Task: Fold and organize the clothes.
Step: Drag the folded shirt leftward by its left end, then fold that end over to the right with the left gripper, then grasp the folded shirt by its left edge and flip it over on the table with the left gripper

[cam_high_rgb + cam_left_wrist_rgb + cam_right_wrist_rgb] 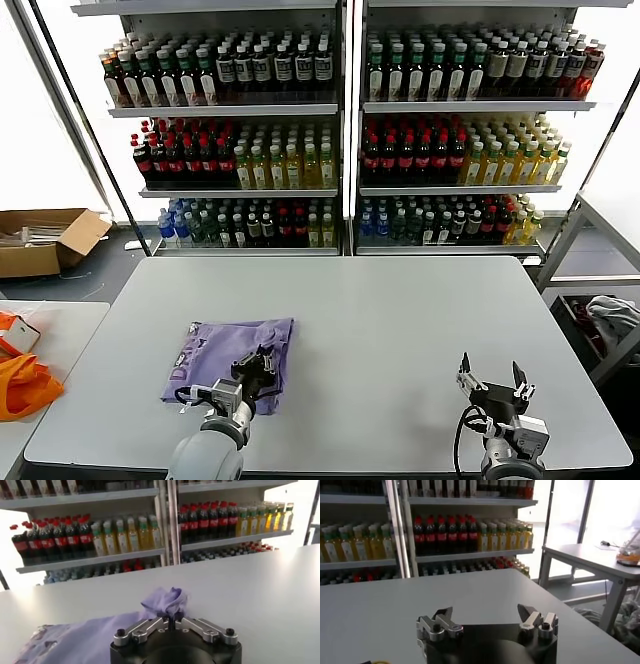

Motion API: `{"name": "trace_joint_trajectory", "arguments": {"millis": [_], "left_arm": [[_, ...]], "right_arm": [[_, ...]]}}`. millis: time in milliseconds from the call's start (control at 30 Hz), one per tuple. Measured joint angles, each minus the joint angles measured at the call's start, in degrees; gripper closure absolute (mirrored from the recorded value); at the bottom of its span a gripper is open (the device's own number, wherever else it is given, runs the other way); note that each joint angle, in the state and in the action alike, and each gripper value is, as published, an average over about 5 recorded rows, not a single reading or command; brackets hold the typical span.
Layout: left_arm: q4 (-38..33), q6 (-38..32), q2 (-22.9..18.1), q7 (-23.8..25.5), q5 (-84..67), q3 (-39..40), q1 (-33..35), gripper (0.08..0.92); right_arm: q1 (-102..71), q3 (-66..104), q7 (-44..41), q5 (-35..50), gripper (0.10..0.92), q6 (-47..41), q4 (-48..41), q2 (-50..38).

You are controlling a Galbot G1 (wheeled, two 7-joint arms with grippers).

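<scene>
Your left gripper (262,362) is sitting over the near right part of the lavender T-shirt (225,350), and its fingers are just starting to loosen their pinch on a bunched-up fold of the cloth. In the left wrist view you are seeing that same pinch: the left gripper (171,621) has its jaws drawn together, and a crumpled peak of the T-shirt (165,602) is rising just past the fingertips while the rest of the fabric is spreading flat beside it.

The T-shirt is lying on the grey table (400,320), left of the table's middle and toward its near edge, already folded into a rough rectangle, with dark purple printing showing along the side nearest the table's left edge.

Your right gripper (493,381) is hovering over the table's near right corner, well apart from the T-shirt. Its fingers are spread wide and holding nothing; the right wrist view shows the right gripper (487,620) the same way, with bare tabletop between its two fingers.

Beyond the table's far edge, the drink shelves (340,110) are standing full of bottles.
</scene>
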Motion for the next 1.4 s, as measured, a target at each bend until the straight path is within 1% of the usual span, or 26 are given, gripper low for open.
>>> {"name": "trace_joint_trajectory", "arguments": {"millis": [167, 367, 600, 700, 800, 1133, 1400], "left_arm": [[-0.1, -0.96, -0.76, 0.78, -2.82, 1.36, 0.45, 0.649], [-1.14, -1.3, -1.13, 0.41, -7.93, 1.53, 0.64, 0.476], [-5.13, -1.11, -0.51, -1.0, -18.74, -0.98, 0.73, 0.269], [-5.85, -1.5, 0.35, -0.99, -19.9, -3.17, 1.13, 0.203], [-5.99, -2.25, 1.69, -0.47, -18.27, -5.9, 1.8, 0.181], [-5.04, -4.4, 7.0, 3.29, -7.22, -14.24, 4.96, 0.177], [-2.85, -2.87, 9.76, 4.83, -7.04, -17.38, 5.35, 0.177]], "right_arm": [[-0.03, -0.48, 0.02, -0.19, 0.203, 0.13, 0.12, 0.14], [0.07, -0.74, 0.01, -0.24, 0.203, 0.38, -0.03, -0.28], [0.77, -1.83, -0.03, -0.38, 0.203, 0.43, -0.66, -0.61], [1.27, -2.4, -0.07, -0.26, 0.203, 0.37, -1.05, -0.95], [1.87, -2.99, -0.12, -0.14, 0.203, 0.36, -1.56, -1.25], [3.94, -4.91, -0.18, -0.07, 0.203, 0.42, -3.41, -1.44], [4.29, -5.14, -0.13, -0.01, 0.203, 0.51, -3.91, -1.53]]}}
